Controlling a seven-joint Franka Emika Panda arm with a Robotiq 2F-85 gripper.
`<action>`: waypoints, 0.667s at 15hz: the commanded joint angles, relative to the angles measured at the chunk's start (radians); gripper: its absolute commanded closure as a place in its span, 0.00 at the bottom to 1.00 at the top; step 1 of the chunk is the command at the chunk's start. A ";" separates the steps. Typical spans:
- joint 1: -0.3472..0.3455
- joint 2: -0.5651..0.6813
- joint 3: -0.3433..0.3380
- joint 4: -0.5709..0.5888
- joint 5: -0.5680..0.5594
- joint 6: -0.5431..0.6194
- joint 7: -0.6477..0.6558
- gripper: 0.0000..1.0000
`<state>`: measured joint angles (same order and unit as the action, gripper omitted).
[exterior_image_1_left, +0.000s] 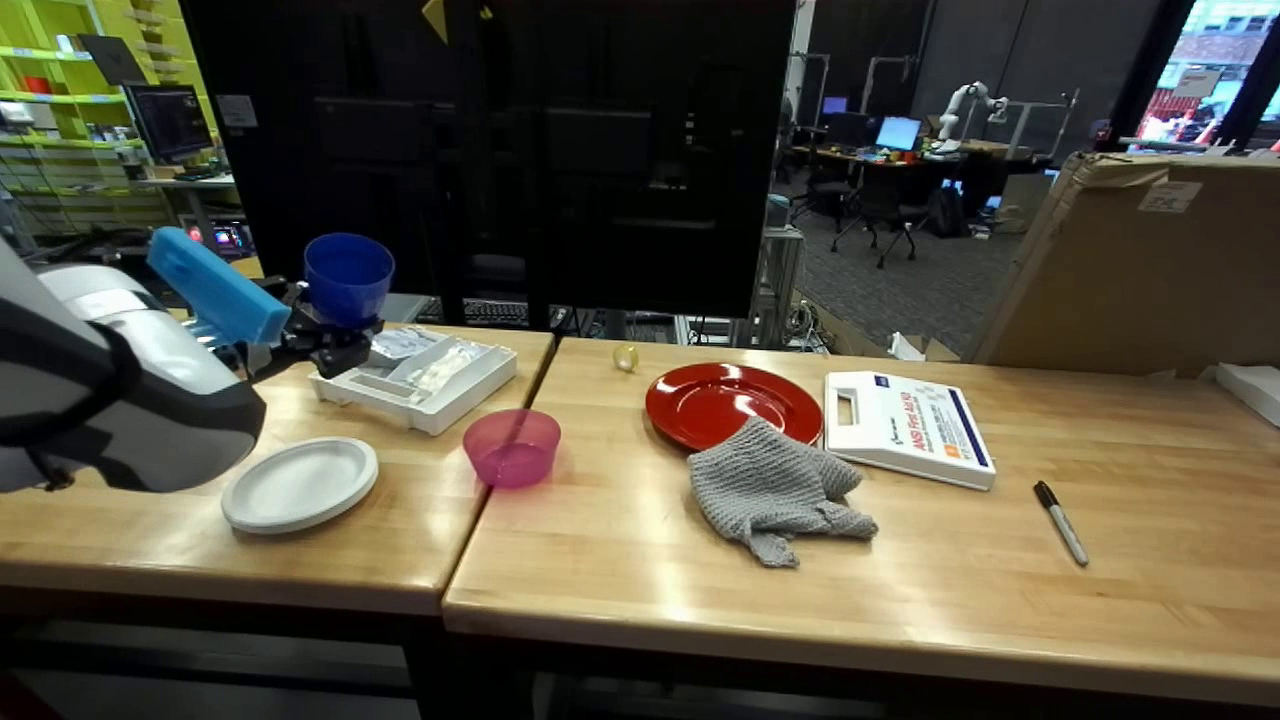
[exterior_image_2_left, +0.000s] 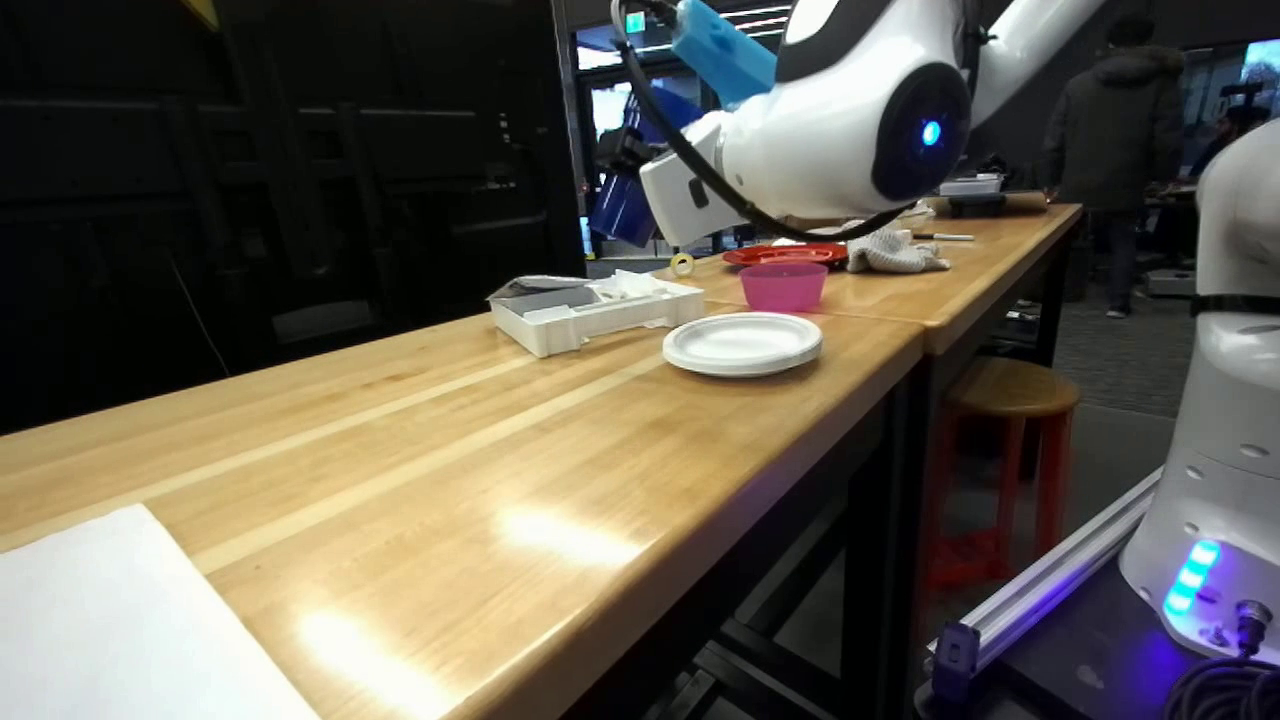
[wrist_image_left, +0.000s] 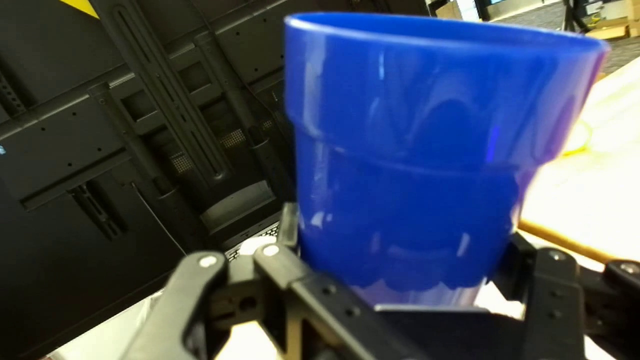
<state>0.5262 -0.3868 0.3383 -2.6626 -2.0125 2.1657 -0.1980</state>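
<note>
My gripper (wrist_image_left: 402, 245) is shut on a blue cup (wrist_image_left: 415, 150), one finger against each side of its lower body. In an exterior view the cup (exterior_image_1_left: 348, 275) is up in the air with its mouth facing upward, and the gripper (exterior_image_1_left: 320, 325) reaches it from the arm's side. Part of the cup (exterior_image_2_left: 622, 210) is hidden behind the gripper and wrist in an exterior view. Beneath and just beyond it lies a white tray (exterior_image_1_left: 480, 393) with packets inside. Closer to the table's front edge sit white plates (exterior_image_2_left: 742, 350), and a pink bowl (exterior_image_1_left: 512, 462) stands beside them.
A red plate (exterior_image_1_left: 685, 400), grey cloth (exterior_image_1_left: 765, 490), white first aid case (exterior_image_1_left: 905, 425), black marker (exterior_image_1_left: 1060, 522) and small tape roll (exterior_image_1_left: 626, 358) lie farther along the tables. A large black panel (exterior_image_1_left: 600, 180) rises close behind. A cardboard box (exterior_image_1_left: 1150, 270) stands at the far end.
</note>
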 joint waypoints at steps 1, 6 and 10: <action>-0.044 -0.086 -0.035 -0.023 -0.070 0.091 -0.023 0.42; -0.075 -0.104 -0.050 -0.018 -0.093 0.132 -0.044 0.42; -0.080 -0.068 -0.035 -0.009 -0.076 0.108 -0.030 0.17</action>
<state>0.4566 -0.4567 0.2915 -2.6720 -2.0893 2.2741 -0.2320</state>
